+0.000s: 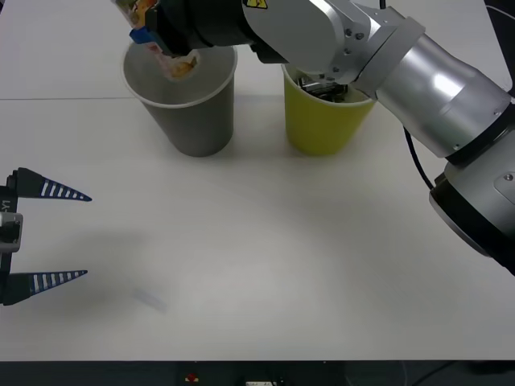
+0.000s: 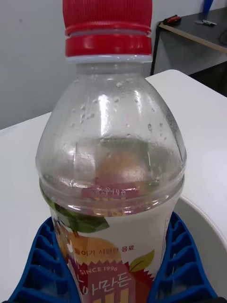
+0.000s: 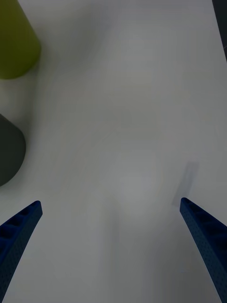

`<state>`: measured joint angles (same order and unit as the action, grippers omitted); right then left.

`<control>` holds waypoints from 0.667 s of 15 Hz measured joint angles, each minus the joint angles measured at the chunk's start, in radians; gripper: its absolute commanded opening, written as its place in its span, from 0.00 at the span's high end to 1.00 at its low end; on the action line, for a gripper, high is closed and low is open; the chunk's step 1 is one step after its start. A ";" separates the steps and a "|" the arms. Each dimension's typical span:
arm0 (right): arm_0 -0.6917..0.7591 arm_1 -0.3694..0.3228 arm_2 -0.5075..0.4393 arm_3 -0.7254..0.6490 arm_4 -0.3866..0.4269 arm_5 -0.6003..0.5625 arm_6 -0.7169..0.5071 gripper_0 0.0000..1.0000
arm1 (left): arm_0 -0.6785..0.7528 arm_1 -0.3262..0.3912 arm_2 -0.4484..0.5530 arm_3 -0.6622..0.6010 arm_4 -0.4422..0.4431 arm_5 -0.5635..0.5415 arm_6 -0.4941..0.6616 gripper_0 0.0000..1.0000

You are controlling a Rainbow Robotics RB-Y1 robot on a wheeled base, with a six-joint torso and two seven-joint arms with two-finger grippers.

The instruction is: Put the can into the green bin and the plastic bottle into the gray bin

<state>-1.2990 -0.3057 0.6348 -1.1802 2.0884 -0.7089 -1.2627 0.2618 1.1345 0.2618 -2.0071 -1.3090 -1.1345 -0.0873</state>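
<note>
White table (image 1: 265,265), smooth and broad. Tapered gray bin (image 1: 193,112) beside yellow-green green bin (image 1: 326,121), the can (image 1: 322,85) glinting inside. My right gripper (image 1: 165,40) clamps its ribbed blue fingers (image 2: 177,265) on the clear plastic bottle (image 2: 111,156) above the gray rim. My left gripper (image 1: 48,237) hovers, spread wide.

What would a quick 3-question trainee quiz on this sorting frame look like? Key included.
1. True or false: the right gripper is shut on the plastic bottle.
2. The bottle hangs over which bin? A) gray bin B) green bin
3. Fill in: the dark can lies inside the ____ bin.

Also in frame: left gripper, open, high over the table.

Key: 1 true; 2 A; 3 green.
</note>
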 measured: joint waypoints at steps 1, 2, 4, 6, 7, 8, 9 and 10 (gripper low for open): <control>0.001 0.002 0.003 0.001 0.000 0.006 0.000 0.66 | 0.000 0.000 0.000 0.000 0.000 0.000 0.000 0.00; 0.001 0.003 0.004 0.001 -0.002 0.007 0.001 0.36 | 0.000 0.000 0.000 0.000 0.000 0.000 0.000 0.00; 0.001 0.002 0.004 0.002 -0.006 0.007 0.000 0.00 | 0.000 0.000 0.000 0.000 0.000 0.000 0.000 0.00; 0.000 0.002 0.004 0.002 -0.012 0.007 0.000 0.00 | 0.000 0.000 0.000 0.000 0.000 0.000 0.000 0.00; 0.001 0.002 0.004 0.002 -0.015 0.007 0.001 0.00 | 0.000 0.000 0.000 0.000 0.000 0.000 0.000 0.00; 0.001 0.000 0.004 0.002 -0.016 0.007 0.003 0.00 | 0.000 0.000 0.000 0.000 0.000 0.000 0.000 0.00; 0.001 -0.004 0.004 0.001 -0.018 0.007 0.006 0.00 | 0.000 0.000 0.000 0.000 0.000 0.000 0.000 0.00; 0.001 -0.011 0.004 0.001 -0.023 0.007 0.008 0.00 | 0.000 0.000 0.000 0.000 0.000 0.000 0.000 0.00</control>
<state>-1.2980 -0.3163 0.6384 -1.1796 2.0659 -0.7022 -1.2552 0.2618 1.1345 0.2618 -2.0071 -1.3090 -1.1345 -0.0873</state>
